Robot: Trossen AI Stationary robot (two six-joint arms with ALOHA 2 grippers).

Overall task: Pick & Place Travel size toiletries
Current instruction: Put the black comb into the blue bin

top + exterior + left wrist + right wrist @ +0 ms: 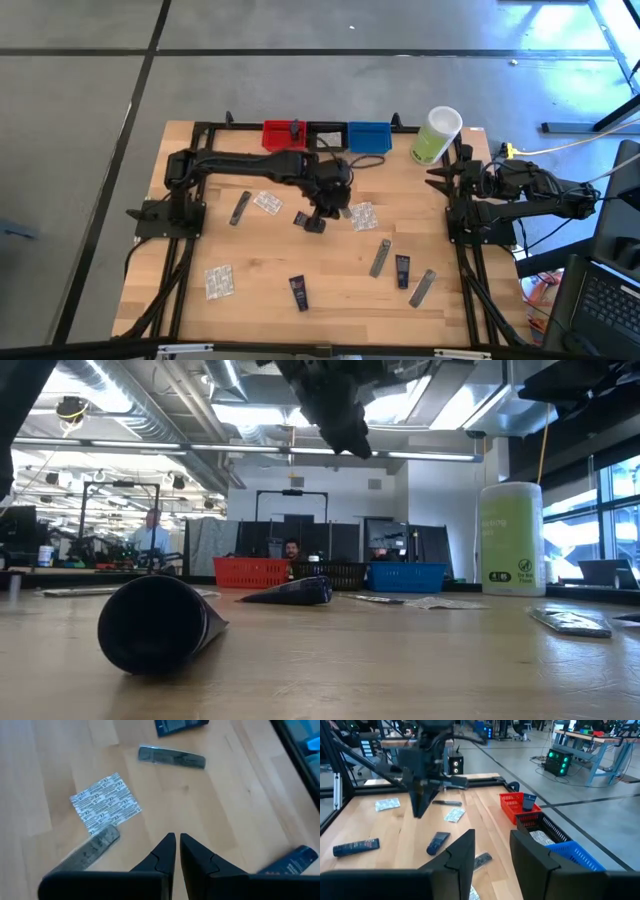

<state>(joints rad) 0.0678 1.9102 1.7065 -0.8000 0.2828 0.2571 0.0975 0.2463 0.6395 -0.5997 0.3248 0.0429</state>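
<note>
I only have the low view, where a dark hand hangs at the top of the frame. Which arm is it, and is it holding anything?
Observer: It is the left hand, above the table's middle. Its fingers are shut with nothing between them.
Operator: And the right hand?
Observer: The right hand is open at the table's right edge, near the pale-green container.
Operator: Anything in the bins?
Observer: The red bin holds a navy tube, and the black bin holds a silvery-white printed packet.
</note>
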